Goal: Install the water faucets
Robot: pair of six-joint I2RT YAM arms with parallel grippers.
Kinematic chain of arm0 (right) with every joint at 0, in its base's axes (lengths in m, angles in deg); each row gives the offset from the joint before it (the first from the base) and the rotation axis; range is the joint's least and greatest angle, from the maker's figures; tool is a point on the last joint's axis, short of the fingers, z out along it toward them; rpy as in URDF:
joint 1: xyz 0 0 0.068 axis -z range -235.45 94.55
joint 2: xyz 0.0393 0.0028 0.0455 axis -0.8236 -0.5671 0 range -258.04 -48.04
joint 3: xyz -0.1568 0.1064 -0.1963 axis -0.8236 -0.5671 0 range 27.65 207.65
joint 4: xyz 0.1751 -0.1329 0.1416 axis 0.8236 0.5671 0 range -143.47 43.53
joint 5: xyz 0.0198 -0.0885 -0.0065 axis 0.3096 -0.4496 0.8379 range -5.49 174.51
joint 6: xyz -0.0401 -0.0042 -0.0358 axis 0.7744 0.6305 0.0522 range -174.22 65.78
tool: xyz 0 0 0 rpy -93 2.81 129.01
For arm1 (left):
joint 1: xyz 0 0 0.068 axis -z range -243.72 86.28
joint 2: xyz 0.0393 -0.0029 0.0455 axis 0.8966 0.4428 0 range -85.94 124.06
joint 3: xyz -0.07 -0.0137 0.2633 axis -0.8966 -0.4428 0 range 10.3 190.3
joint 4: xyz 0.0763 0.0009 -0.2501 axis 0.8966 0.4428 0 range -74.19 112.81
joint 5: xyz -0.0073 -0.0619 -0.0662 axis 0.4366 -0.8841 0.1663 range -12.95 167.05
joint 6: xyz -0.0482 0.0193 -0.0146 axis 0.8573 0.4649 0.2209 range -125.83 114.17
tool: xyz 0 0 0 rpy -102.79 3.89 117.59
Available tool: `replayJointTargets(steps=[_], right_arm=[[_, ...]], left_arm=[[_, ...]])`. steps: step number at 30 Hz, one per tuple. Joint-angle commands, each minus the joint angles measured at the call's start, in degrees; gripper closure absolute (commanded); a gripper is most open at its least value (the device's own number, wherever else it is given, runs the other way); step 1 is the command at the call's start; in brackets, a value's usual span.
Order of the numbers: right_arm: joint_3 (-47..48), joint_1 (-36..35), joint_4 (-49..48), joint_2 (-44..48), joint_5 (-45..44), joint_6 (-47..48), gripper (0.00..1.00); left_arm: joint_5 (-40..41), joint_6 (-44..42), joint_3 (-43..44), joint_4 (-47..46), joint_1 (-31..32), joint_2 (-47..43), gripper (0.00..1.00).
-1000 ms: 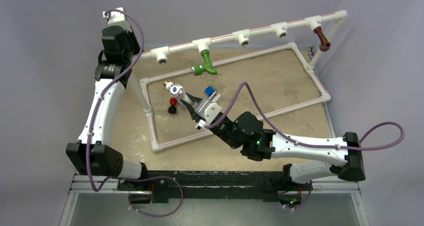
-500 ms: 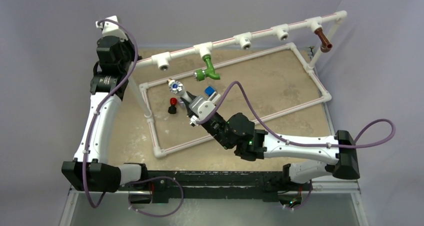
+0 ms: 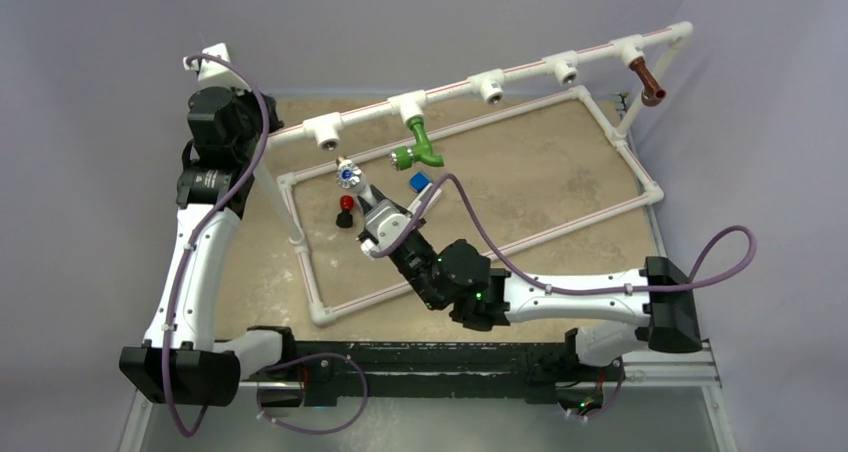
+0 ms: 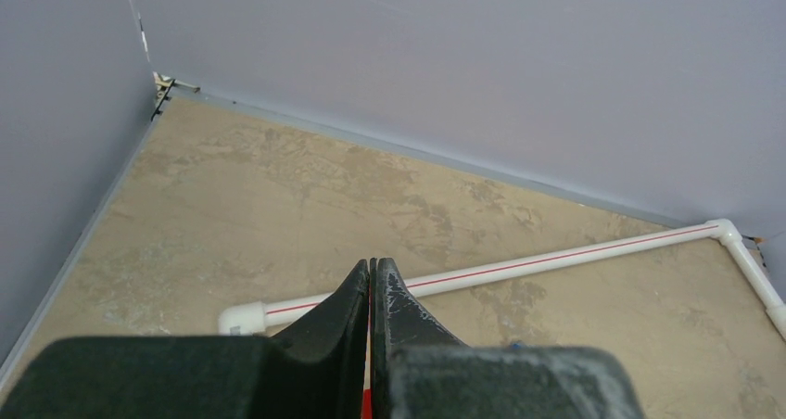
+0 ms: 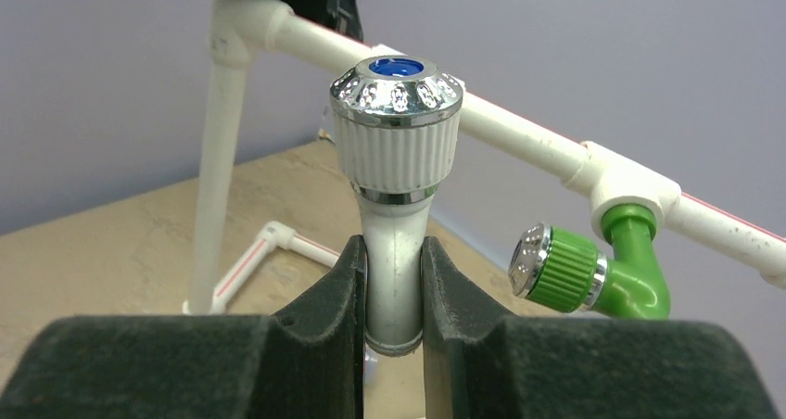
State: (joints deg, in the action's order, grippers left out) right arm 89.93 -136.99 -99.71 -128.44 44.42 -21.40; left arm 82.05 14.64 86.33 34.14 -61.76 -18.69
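Green faucet (image 3: 418, 144) and brown faucet (image 3: 646, 80) already hang from the pipe rail (image 3: 527, 66). Our right fingers (image 5: 345, 289) clamp the white faucet (image 5: 397, 150), upper left of centre, not yet installed; our left fingers (image 4: 352, 298) sit together.

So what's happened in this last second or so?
The right claw, gripping the white tap throughout, turned nearly in place as its arm swung left, and the gap to the open fitting on the rail shrank. The left arm drew back; the rail's left end, with the green tap, came nearer. Brown tap, blue block and red-topped piece stayed put.
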Motion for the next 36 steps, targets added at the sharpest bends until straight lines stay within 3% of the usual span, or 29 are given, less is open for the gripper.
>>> replayJointTargets(steps=[1,15,36], right_arm=[[4.04,-0.76,-5.42,-2.45,-5.54,4.01,1.00],[9.74,-1.78,-7.00,-8.44,-8.62,8.29,1.00],[11.52,-1.78,-13.17,-12.41,-9.51,15.25,1.00]], left_arm=[[-0.15,2.00,-4.83,8.55,-0.15,0.35,1.00],[-1.69,2.21,-10.65,5.83,-0.20,-1.22,1.00],[-4.60,2.25,-11.34,6.17,-0.19,-0.89,1.00]])
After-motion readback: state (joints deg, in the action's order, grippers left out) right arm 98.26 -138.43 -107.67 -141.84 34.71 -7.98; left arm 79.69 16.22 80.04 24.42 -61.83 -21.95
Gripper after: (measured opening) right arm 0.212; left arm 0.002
